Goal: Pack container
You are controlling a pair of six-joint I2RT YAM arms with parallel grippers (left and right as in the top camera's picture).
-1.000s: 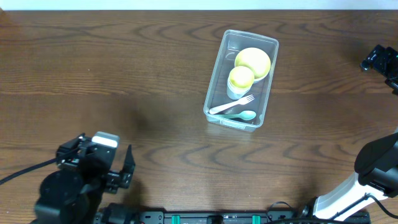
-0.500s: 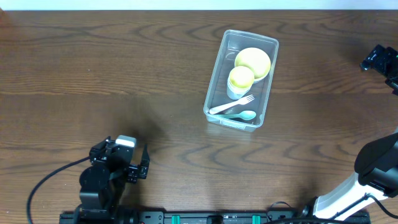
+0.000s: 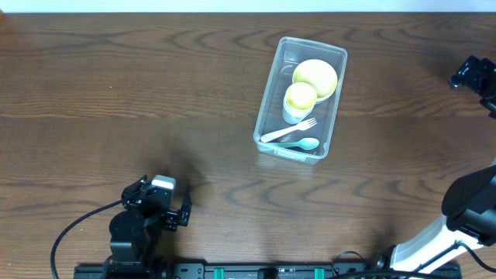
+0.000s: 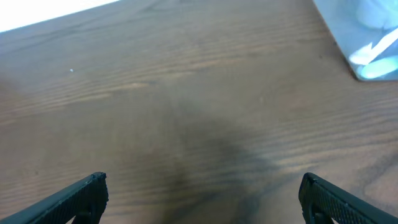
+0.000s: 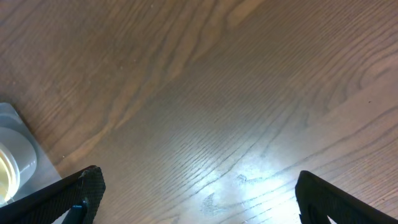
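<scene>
The clear rectangular container sits at the upper middle of the table. It holds a yellow bowl, a yellow cup, a white fork and a light blue spoon. Its corner shows in the left wrist view and in the right wrist view. My left gripper is open and empty at the front left, far from the container; it also shows in the left wrist view. My right gripper is open and empty over bare wood; its arm is at the right edge.
The wooden table extends left of and in front of the container. The right arm's white base stands at the front right corner. A black rail runs along the front edge.
My left arm has lowered toward the table and shifted right, shrinking in the overhead view. The container, its contents and the right arm have not moved.
</scene>
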